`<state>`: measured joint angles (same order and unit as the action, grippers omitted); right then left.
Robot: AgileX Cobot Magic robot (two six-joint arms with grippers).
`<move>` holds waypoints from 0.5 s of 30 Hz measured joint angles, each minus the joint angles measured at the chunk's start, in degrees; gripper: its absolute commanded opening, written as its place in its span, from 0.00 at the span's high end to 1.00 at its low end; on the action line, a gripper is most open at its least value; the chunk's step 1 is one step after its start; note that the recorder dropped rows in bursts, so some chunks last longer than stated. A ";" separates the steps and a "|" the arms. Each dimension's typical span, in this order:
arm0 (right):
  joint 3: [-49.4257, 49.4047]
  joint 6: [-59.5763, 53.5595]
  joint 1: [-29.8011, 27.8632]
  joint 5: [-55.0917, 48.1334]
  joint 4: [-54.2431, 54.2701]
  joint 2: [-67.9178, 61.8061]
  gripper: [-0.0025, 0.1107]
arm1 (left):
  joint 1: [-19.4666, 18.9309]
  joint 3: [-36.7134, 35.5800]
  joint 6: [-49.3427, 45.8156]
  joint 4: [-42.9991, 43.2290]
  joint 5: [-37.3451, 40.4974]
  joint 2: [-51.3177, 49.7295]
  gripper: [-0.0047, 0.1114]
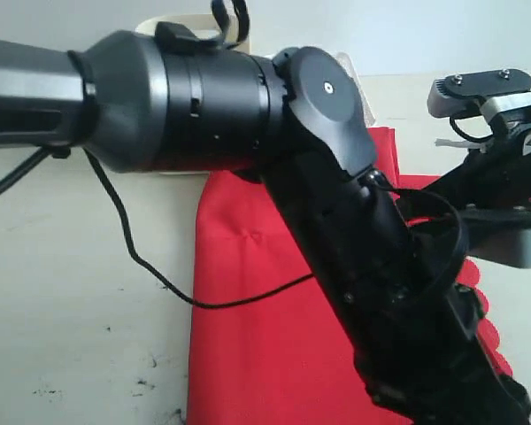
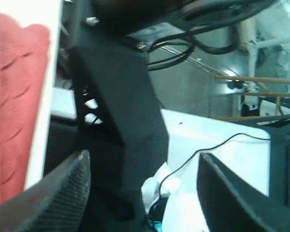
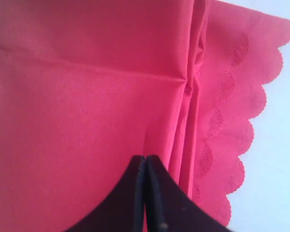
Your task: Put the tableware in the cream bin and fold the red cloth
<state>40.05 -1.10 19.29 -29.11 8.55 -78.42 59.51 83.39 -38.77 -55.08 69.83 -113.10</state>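
Observation:
The red cloth (image 1: pixel 257 319) lies on the pale table, partly folded. In the right wrist view the red cloth (image 3: pixel 87 96) shows stacked layers and a scalloped edge. My right gripper (image 3: pixel 145 159) hovers well above it, jaws pressed together with nothing seen between them. My left gripper (image 2: pixel 142 193) is open and empty, pointing away from the table at arm parts. A cream rim (image 1: pixel 181 27) peeks out behind the big black arm; most of that container is hidden. No tableware is in view.
The left arm (image 1: pixel 336 204) crosses the exterior view from upper left to lower right and blocks much of it. The right arm (image 1: pixel 504 195) sits at the right edge. A thin black cable (image 1: pixel 159 274) hangs over the table (image 1: pixel 71 310).

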 measured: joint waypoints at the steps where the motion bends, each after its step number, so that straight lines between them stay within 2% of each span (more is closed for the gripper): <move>1: 0.00 0.00 0.00 0.58 0.11 -0.26 0.98 | -0.63 -0.35 1.04 0.96 0.00 0.39 0.43; 8: 0.00 0.10 0.00 3.34 1.39 -4.18 0.98 | -5.16 -2.47 6.42 6.50 0.07 4.11 0.43; 15: 5.04 -0.26 0.00 4.25 2.50 -12.69 0.98 | -8.23 -5.16 19.16 22.26 -1.72 8.20 0.43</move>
<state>45.10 -1.36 19.29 -24.86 11.06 -91.11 51.28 78.23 -19.62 -32.82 68.11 -104.89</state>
